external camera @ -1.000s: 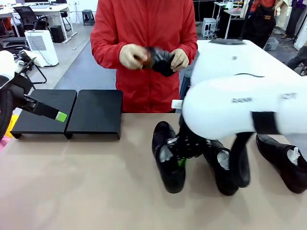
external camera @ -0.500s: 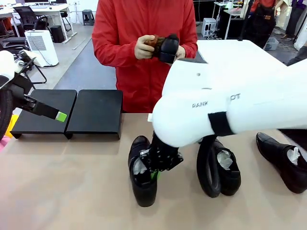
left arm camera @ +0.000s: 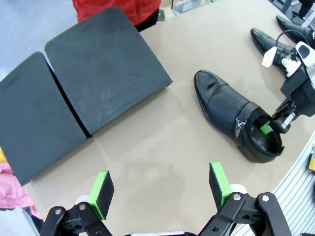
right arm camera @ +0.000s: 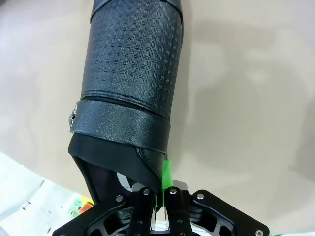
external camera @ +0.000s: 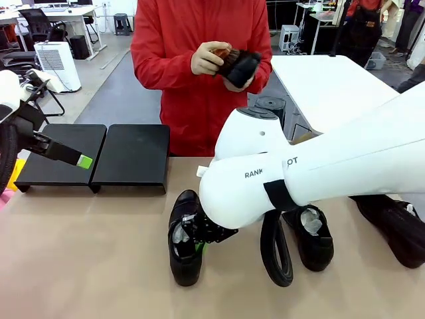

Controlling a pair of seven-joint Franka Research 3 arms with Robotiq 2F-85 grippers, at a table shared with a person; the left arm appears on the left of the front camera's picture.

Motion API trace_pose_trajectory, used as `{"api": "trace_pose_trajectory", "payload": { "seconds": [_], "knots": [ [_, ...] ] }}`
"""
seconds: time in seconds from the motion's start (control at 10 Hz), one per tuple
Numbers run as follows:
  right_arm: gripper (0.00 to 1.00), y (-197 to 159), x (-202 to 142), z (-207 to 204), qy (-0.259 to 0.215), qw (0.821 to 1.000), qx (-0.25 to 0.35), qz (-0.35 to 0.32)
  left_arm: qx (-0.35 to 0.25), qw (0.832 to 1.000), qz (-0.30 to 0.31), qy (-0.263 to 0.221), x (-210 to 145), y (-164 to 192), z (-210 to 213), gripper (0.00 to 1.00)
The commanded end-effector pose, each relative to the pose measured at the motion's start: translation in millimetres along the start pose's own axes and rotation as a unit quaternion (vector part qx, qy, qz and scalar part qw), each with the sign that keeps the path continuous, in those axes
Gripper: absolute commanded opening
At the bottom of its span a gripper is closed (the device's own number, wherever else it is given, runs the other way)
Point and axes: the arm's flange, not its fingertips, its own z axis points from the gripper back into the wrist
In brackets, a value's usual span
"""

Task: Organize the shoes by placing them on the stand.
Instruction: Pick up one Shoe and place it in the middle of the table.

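My right gripper (external camera: 200, 238) is shut on the heel rim of a glossy black shoe (external camera: 183, 240), low over the table's middle with its toe pointing away from me. The right wrist view shows that gripper (right arm camera: 160, 191) with one green pad inside the shoe's (right arm camera: 133, 73) opening. The matte black two-panel stand (external camera: 96, 154) sits at the back left with nothing on it. My left gripper (left arm camera: 161, 184) hangs open above the table near the stand (left arm camera: 78, 91), apart from the shoe (left arm camera: 231, 115). The person's hands hold another shoe (external camera: 240, 66).
A second shoe (external camera: 313, 236) with white paper lies right of the held one, and a third (external camera: 396, 227) lies at the far right behind my right arm. The person rubs the shoe in hand with a small brown brush (external camera: 222, 53). Bare table stretches between shoe and stand.
My right arm has carried the shoe leftwards across the table towards the stand. The person has raised the shoe and brush higher. My left arm has stayed still.
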Motion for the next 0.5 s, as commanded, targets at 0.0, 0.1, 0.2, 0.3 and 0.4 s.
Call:
{"api": "trace_pose_trajectory", "payload": {
  "seconds": [0.0,0.1,0.2,0.3,0.4],
  "knots": [
    [0.04,0.4,-0.7,-4.2,-0.014,0.999,0.013,-0.028,-0.004,1.000,0.001,-0.001,0.1,1.1,-0.1,1.00],
    [0.20,-0.3,1.5,-3.6,0.001,1.000,0.015,-0.021,-0.004,1.000,0.001,-0.001,0.1,1.1,-0.1,1.00],
    [0.38,-2.2,3.8,1.9,0.009,0.999,0.021,-0.024,-0.004,1.000,0.001,-0.001,0.1,1.1,-0.1,1.00],
    [0.56,-4.0,3.7,8.3,0.008,0.999,0.026,-0.023,-0.004,1.000,0.001,-0.001,0.1,1.1,-0.1,1.00],
    [0.75,-7.5,5.2,13.8,0.010,0.999,0.030,-0.022,-0.004,1.000,0.001,-0.001,0.1,1.1,-0.1,1.00]
  ]
}}
